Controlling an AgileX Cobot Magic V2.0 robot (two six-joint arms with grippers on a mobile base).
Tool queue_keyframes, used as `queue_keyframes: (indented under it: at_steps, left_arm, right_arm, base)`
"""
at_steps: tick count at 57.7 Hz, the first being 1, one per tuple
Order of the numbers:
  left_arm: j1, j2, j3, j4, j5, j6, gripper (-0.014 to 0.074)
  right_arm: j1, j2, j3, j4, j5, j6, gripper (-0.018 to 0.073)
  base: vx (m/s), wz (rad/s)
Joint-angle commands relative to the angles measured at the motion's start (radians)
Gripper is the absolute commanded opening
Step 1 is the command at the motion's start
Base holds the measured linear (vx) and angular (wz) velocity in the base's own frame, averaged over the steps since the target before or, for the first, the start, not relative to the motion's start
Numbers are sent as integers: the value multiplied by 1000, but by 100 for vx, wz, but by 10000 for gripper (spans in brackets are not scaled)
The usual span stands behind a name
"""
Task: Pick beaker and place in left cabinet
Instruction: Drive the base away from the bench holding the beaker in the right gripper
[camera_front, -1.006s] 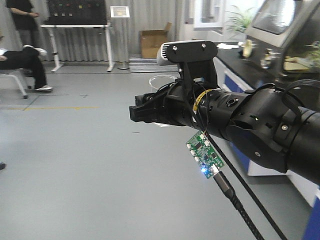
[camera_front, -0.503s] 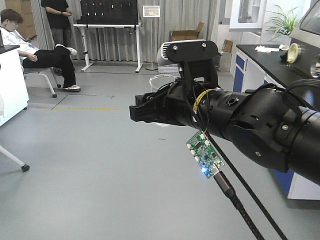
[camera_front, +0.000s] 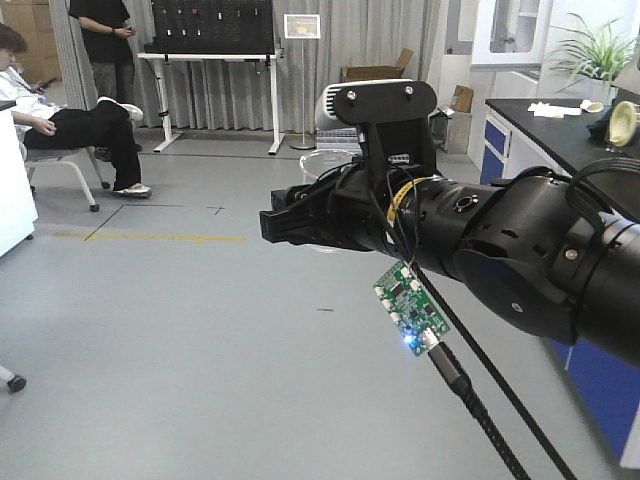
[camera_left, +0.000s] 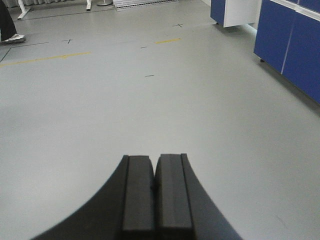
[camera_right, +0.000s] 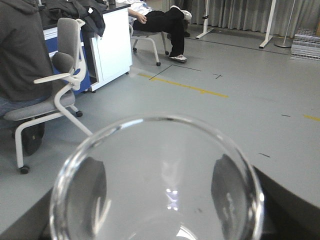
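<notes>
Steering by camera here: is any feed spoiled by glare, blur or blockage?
Right wrist view: the beaker fills the lower frame, rim soft and close, with small light glints in the glass. Left wrist view: sharp, mostly the shut left gripper and floor. Front view: the right arm blocks the centre.

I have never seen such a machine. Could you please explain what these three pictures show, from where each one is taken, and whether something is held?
This is a robot with two arms on a mobile base, in a room with a grey floor. The front view looks forward from the robot. The big black shape is its right arm, with a small green circuit board hanging under it. The right gripper is closed on the beaker, a clear glass, and the right wrist view shows its round rim close up. The left wrist view shows the left gripper, closed and empty, above bare floor. A seated person is in the background.
</notes>
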Motion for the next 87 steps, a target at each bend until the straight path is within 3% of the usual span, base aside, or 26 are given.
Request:
queue_keyframes:
  at_steps: [1, 87]
  left_arm:
    - [-6, -10, -19, -11, -83, -1, -6]
    - [-6, -10, -19, -11, -82, -1, -6]
  right_arm:
    - [-5, -46, -37, -15, -72, 0, 54]
    - [-7, -46, -37, -15, -72, 0, 54]
  base:
    - [60, 3]
    - [72, 5]
